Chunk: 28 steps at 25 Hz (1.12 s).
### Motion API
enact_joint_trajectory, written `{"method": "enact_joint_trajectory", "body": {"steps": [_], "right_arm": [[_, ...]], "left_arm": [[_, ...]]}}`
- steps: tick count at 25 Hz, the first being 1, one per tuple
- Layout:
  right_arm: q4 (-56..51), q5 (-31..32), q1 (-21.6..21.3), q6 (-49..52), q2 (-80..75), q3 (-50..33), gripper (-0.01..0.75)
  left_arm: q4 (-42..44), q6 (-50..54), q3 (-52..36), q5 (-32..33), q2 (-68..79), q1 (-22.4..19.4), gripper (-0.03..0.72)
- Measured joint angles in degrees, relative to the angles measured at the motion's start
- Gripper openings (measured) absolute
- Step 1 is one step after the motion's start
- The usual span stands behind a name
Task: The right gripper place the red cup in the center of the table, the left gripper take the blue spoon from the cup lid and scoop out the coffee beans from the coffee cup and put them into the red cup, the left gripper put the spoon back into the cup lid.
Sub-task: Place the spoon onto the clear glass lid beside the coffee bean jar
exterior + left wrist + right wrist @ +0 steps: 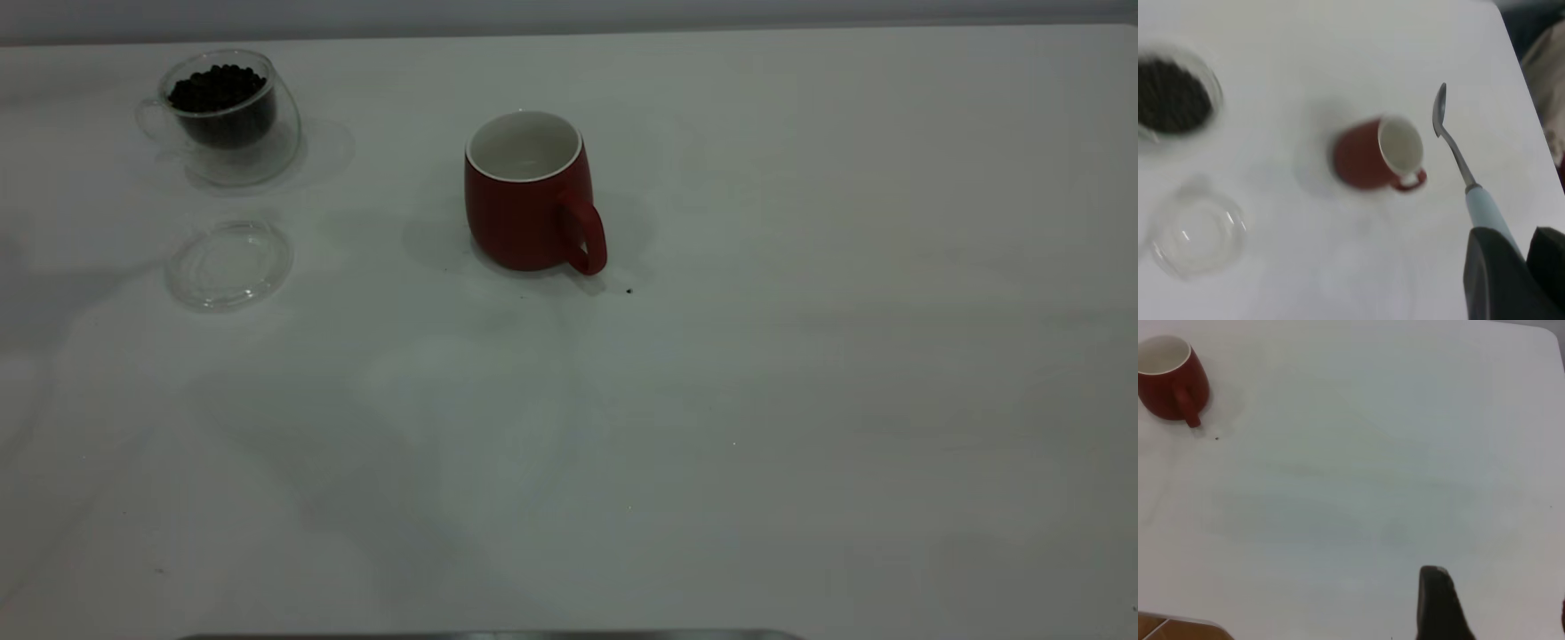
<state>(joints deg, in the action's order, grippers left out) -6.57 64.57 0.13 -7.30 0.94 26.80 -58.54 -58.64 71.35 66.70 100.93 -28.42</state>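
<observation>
Left wrist view: left end effector (1518,257) clamps the blue spoon (1471,190) handle, bowl beside red cup (1379,155).

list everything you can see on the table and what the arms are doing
red cup: 1, dark red with white inside, upright and empty near the table's middle, handle toward the front right
coffee cup: 1, clear glass, far left of the table
coffee beans: 1 heap, near black, inside the coffee cup
cup lid: 1, transparent, flat on the table in front of the coffee cup, nothing on it
blue spoon: 1, metal bowl and pale blue handle, held above the table, bowl empty
dark speck: 1, on the table near the red cup's handle
table: 1, white
left gripper: black, shut on the spoon's handle
right gripper: black, drawn back from the red cup, holding nothing
</observation>
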Motion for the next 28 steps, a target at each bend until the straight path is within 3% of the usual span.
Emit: {"method": "enact_joint_trajectory", "body": {"steps": [5,10,16,28], "right_arm": [[0.00,0.00,0.00,0.00,0.00,0.00,0.466],[0.00,0.00,0.00,0.00,0.00,0.00,0.466],[0.00,0.00,0.00,0.00,0.00,0.00,0.466],[0.00,0.00,0.00,0.00,0.00,0.00,0.466]], "left_arm": [[-1.06,-6.45,-13.13,-0.79,0.80,-1.50,0.126],[-10.87,-15.75,-23.22,-5.00,5.45,-7.74,0.126],[-13.65,-19.44,-24.02,-6.79,17.33,-12.62,0.126],[-29.01,-32.48,-23.92,-11.38,32.54,-12.88,0.126]]}}
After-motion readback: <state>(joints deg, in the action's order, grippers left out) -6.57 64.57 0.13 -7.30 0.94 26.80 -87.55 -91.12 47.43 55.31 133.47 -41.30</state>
